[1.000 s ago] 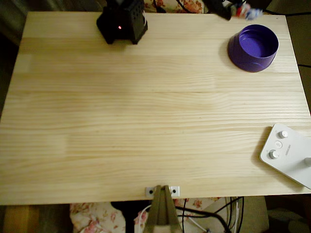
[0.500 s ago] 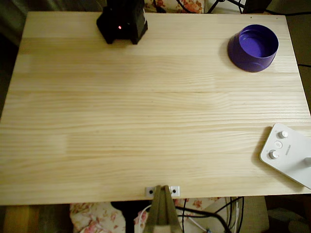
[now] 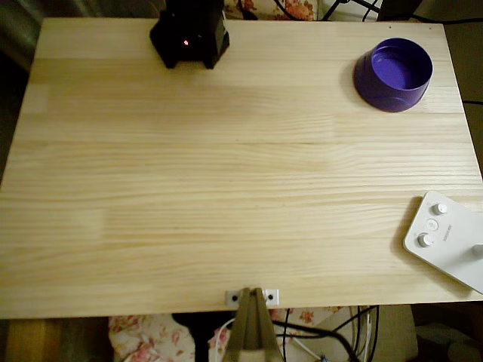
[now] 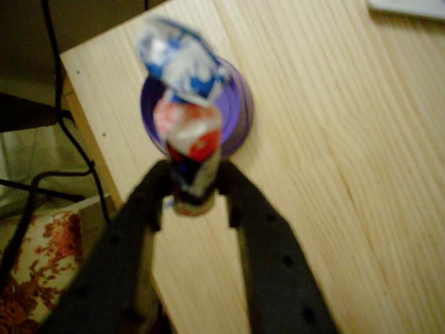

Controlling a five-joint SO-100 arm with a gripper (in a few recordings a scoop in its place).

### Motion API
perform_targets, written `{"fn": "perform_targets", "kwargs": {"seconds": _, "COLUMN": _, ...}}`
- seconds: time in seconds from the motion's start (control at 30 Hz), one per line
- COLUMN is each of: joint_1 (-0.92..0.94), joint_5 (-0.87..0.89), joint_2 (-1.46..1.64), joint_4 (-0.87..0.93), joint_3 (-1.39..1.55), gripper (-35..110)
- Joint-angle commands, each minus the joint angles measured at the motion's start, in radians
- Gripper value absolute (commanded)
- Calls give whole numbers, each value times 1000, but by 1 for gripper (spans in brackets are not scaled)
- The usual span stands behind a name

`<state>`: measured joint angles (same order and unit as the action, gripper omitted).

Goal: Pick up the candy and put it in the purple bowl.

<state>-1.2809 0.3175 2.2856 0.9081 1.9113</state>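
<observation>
Candy (image 4: 189, 136) is clamped in your tool (image 4: 195, 186): in the wrist view both black fingers (image 4: 149, 202) pinch its lower twisted end, and the rest of the wrapper sticks out past the tips. White wrapper, red and dark blue marks, blurred but readable.

Purple bowl (image 4: 240, 115) sits right behind the candy in that view, so the wrapper overlaps the bowl's rim and inside. You look lined up with it, but I can't tell from this angle how high above the bowl you are, or whether the candy is truly over the opening or just in front of it.

Overhead view: purple bowl (image 3: 393, 74) is near the far right corner of the tabletop (image 3: 226, 173), inside looks bare. Black arm base (image 3: 189, 34) is well to the left of the bowl along the same far edge. White device with knobs (image 3: 445, 240) lies well below the bowl at the right edge, not in your way.

Status as I read it: pick done, carry mostly done. Left: confirm you're over the bowl's opening, then release. Light crinkly wrapper may cling to a finger, so spread wide.
</observation>
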Motion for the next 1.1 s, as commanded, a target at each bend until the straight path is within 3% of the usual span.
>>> {"fn": "perform_targets", "kwargs": {"seconds": 0.0, "joint_1": -21, "joint_5": 3, "joint_2": -29, "joint_4": -35, "joint_3": -121, "gripper": 6}}
{"fn": "perform_targets", "kwargs": {"seconds": 1.07, "joint_1": -80, "joint_5": -58, "joint_2": -574, "joint_4": -114, "joint_3": -348, "gripper": 6}}
